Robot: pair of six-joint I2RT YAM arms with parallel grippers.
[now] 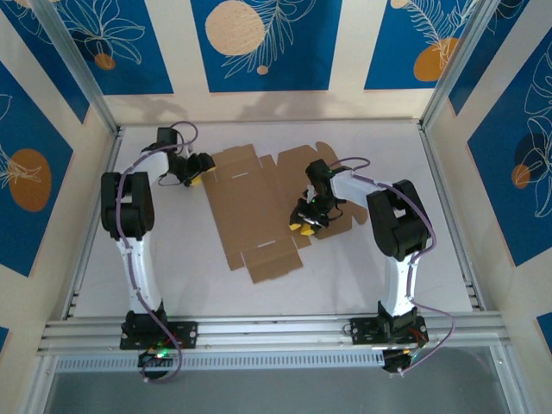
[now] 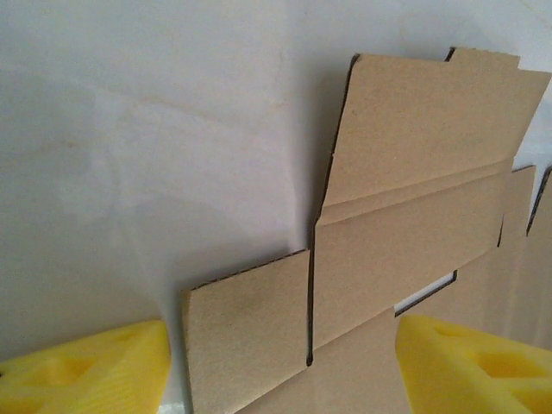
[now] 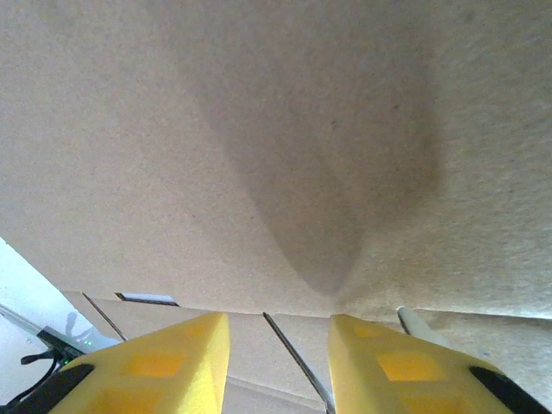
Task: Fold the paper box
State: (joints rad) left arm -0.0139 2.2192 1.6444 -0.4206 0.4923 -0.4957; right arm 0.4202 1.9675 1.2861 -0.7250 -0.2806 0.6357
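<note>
Okay, flat die-cut paper box point(image 1: 250, 207) lies mid worktop point(image 1: 362, 276), flaps spread out. Left fingers point(image 2: 82, 375) stand wide apart at its far-left edge, with a corner flap between them and nothing clamped. Right fingers point(image 3: 151, 366) are partly open with a narrow gap, low over the sheet's right side. A cut line runs between them, no grip seen.
</note>
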